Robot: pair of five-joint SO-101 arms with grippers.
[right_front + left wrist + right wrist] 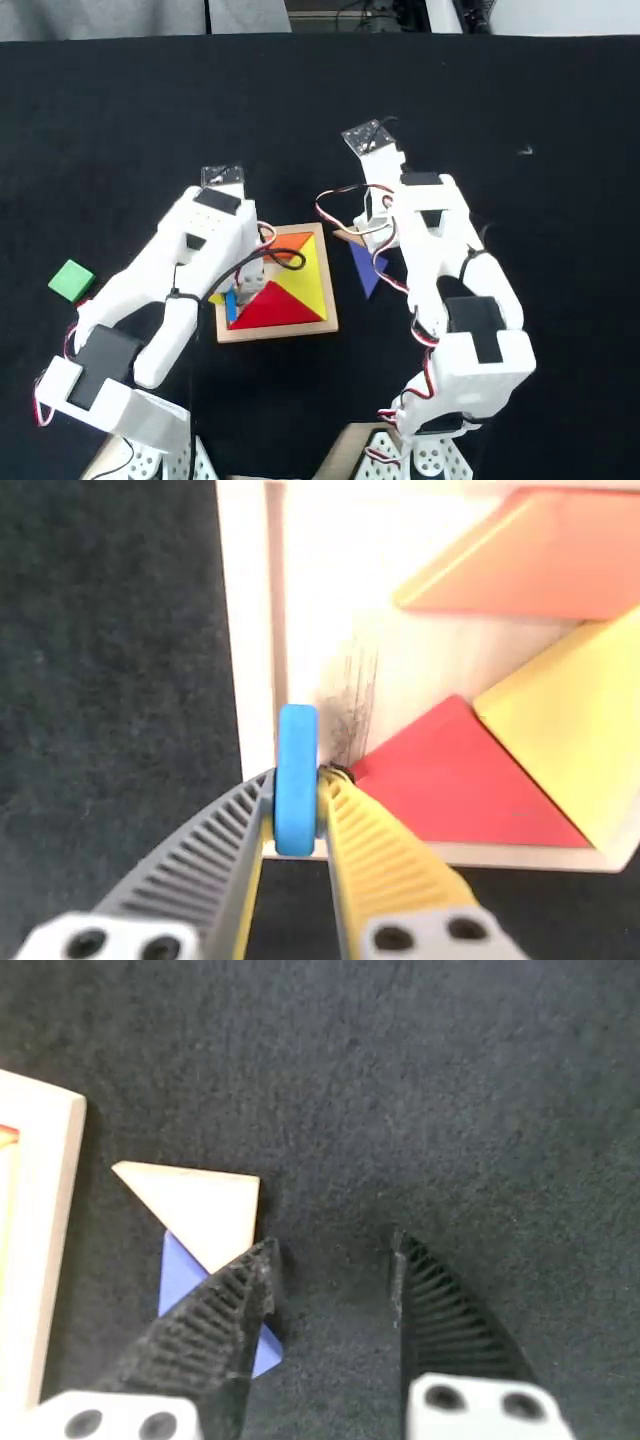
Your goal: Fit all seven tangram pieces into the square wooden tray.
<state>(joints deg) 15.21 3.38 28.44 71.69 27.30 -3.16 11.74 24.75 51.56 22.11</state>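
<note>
Tray [290, 329] sits mid-counter [450, 1080] between the two arms. It holds a red triangle [460, 780], a yellow triangle [570, 740] and an orange piece [540, 560].

Left tool [297, 780]: clamped on a blue piece [297, 765], which stands on edge just inside the tray rim, beside the red triangle. Contact with the tray floor: cannot tell.

Right tool [332, 1250]: fingers apart, gripping nothing, above bare counter just beside a pale triangle [205, 1205] that overlaps a violet-blue triangle [178, 1270]. Both lie near the tray's outer side.

Green square [71, 280] lies well apart, on the left arm's side.
</note>
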